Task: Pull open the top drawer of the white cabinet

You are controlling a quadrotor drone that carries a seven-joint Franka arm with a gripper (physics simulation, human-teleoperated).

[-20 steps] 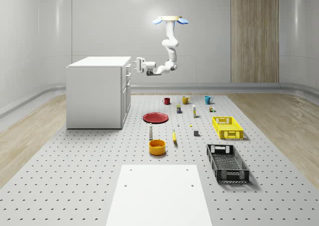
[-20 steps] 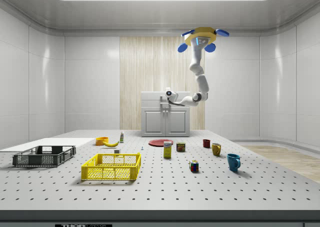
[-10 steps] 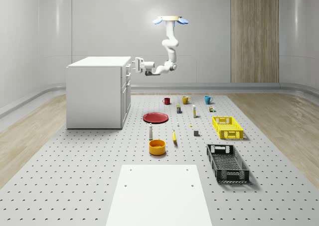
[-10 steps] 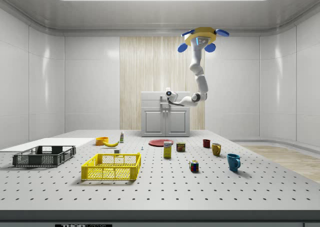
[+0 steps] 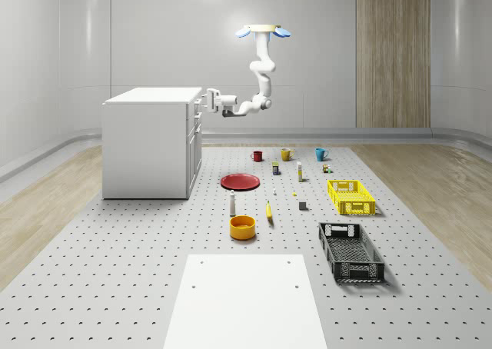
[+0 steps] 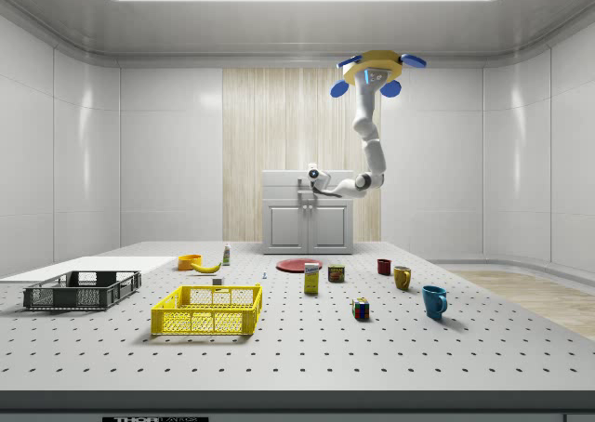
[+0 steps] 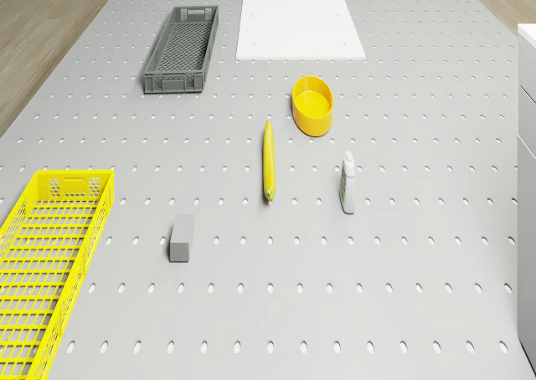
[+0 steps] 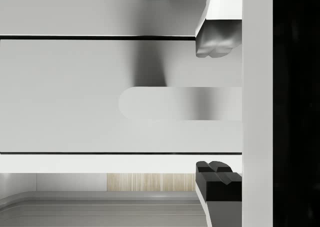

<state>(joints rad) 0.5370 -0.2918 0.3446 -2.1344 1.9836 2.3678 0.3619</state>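
White drawer handle [image 8: 180, 103] lies between the open pincer's [image 8: 215, 109] fingers [image 8: 215, 44], ungripped.

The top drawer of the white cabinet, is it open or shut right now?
Shut: the top drawer front sits flush with the cabinet, and the open gripper straddles its handle.

Your drone [image 6: 376, 72] has a flat yellow body ringed by blue rotor discs (four of them, as far as the side view shows). The arm [image 5: 264, 71] beneath is glossy white, built of rounded segments, and its fingertips [image 8: 218, 179] are black-padded.
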